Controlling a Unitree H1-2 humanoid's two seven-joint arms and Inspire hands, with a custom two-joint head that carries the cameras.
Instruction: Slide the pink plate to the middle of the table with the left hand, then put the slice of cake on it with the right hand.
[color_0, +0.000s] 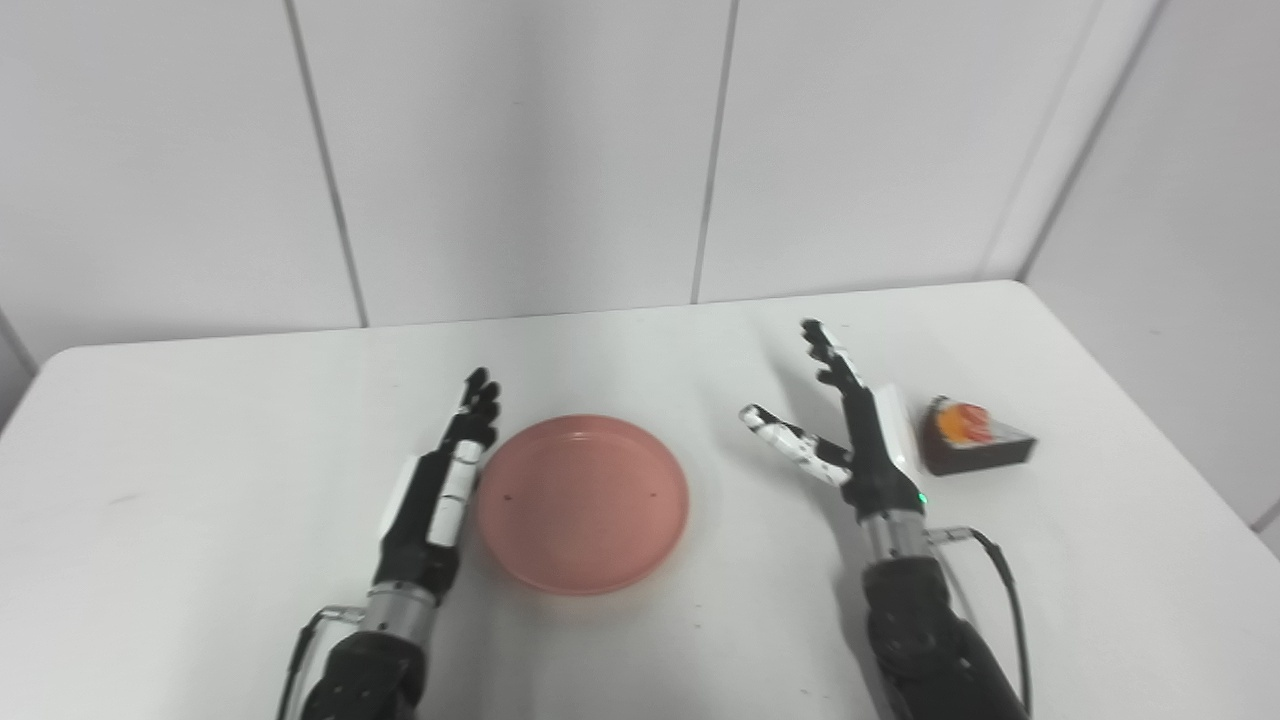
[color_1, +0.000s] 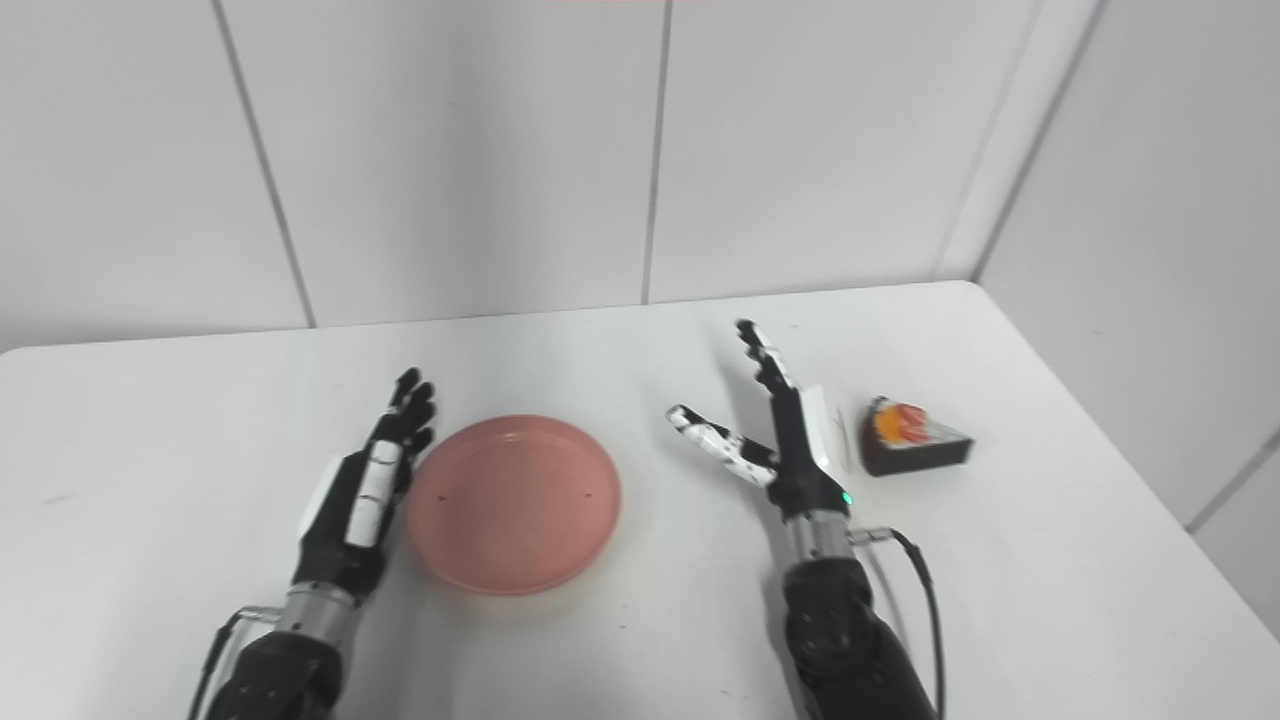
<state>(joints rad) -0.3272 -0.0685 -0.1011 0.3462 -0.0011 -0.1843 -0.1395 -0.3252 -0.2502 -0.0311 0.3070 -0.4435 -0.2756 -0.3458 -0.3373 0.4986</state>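
Two hands lying over the white tabletop (color_0: 200, 420), both holding nothing. Left hand (color_0: 440, 480): resting edge-on with fingers straight and apart, just beside the left rim of the pink plate (color_0: 582, 503). Right hand (color_0: 850, 430): standing open, thumb splayed toward the plate, well apart from it. Slice of cake (color_0: 972, 437): sitting on the tabletop just right of the right hand, off the plate.

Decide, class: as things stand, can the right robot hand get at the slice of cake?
Probably yes. The right robot hand is open just left of the slice of cake, and only bare table shows between them.
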